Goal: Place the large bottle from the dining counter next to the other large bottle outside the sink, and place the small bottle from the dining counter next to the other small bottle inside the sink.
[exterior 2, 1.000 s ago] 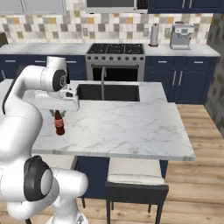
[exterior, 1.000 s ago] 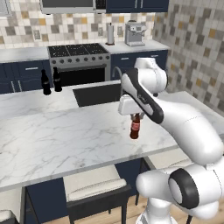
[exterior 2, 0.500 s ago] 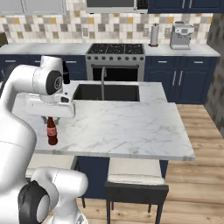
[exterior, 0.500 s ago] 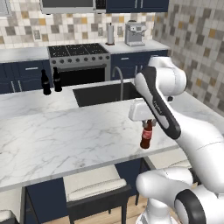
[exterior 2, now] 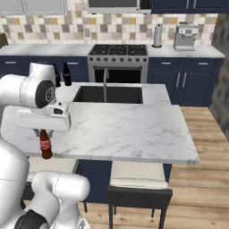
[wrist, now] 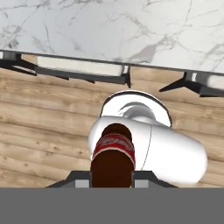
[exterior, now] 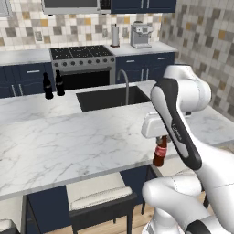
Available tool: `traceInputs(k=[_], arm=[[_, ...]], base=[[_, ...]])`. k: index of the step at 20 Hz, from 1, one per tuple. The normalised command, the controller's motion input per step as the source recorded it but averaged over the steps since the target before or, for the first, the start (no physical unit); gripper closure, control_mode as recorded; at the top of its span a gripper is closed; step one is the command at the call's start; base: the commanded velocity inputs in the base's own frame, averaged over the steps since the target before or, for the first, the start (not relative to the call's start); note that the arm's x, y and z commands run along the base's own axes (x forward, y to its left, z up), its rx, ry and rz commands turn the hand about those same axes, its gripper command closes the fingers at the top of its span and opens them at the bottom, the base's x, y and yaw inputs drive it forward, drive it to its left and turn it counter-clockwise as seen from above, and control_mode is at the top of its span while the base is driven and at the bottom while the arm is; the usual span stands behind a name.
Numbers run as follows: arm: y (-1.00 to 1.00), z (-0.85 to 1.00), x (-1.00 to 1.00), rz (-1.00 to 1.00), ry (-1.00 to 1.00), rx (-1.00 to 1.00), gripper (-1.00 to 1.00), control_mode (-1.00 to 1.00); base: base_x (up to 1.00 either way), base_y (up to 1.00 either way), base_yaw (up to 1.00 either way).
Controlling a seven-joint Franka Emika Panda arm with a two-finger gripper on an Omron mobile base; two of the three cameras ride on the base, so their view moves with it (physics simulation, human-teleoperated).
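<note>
Two rear views, one downward hand view

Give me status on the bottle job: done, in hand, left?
Done: two large bottles stand side by side on the counter left of the sink, so that half looks finished. In hand: the tool is shut on the small bottle, hanging off the dining counter edge by the stools. Left: carry it into the sink basin; the other small one there can't be made out.
</note>
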Motion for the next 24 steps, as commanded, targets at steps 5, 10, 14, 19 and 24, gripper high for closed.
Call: traceInputs(k=[5, 10, 14, 19, 24], arm=[[0.0, 0.0, -0.04, 0.0, 0.0, 0.0, 1.0, -1.0], [0.0, 0.0, 0.0, 0.0, 0.0, 0.0, 1.0, -1.0], [0.0, 0.0, 0.0, 0.0, 0.0, 0.0, 1.0, -1.0], [0.0, 0.0, 0.0, 0.0, 0.0, 0.0, 1.0, 1.0], [0.0, 0.0, 0.0, 0.0, 0.0, 0.0, 1.0, 1.0]], base=[[0.0, 0.0, 0.0], [0.0, 0.0, 0.0], [0.0, 0.0, 0.0], [-0.37, 0.02, 0.0], [-1.0, 0.39, 0.0]])
